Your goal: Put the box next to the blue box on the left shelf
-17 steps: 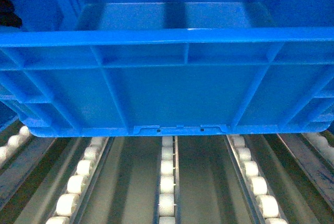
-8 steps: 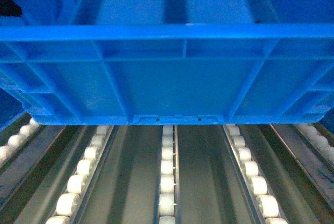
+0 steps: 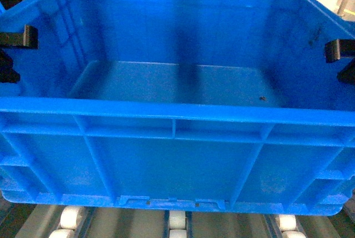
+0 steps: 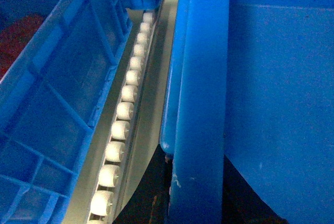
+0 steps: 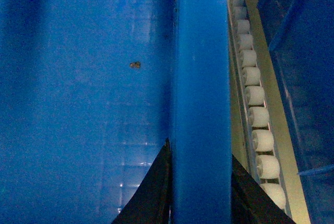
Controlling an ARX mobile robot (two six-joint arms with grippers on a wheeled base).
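Crate: the blue plastic crate (image 3: 177,155) filled the head view, its near ribbed wall just above the white rollers (image 3: 176,220) of the left shelf (image 5: 237,114); whether its base rested on them or hung a little clear could not be told from here.
Left gripper: the left gripper (image 3: 12,52) straddled the crate's left rim, one dark finger inside the wall, so it was closed on the rim.
Right gripper: the right gripper (image 5: 198,192) clamped the right rim, dark fingers (image 5: 151,192) on either side of it.
Neighbour: a second blue box (image 4: 57,93) sat beside the roller lane on the left, near but apart.
Right side: another blue box (image 5: 302,67) stood close beyond the rollers there.
Risk: lowered unevenly, the crate could land skewed across the rails and roll off line; drifting left, its rim could knock the neighbouring box; letting go on free-turning rollers could allow it to creep.
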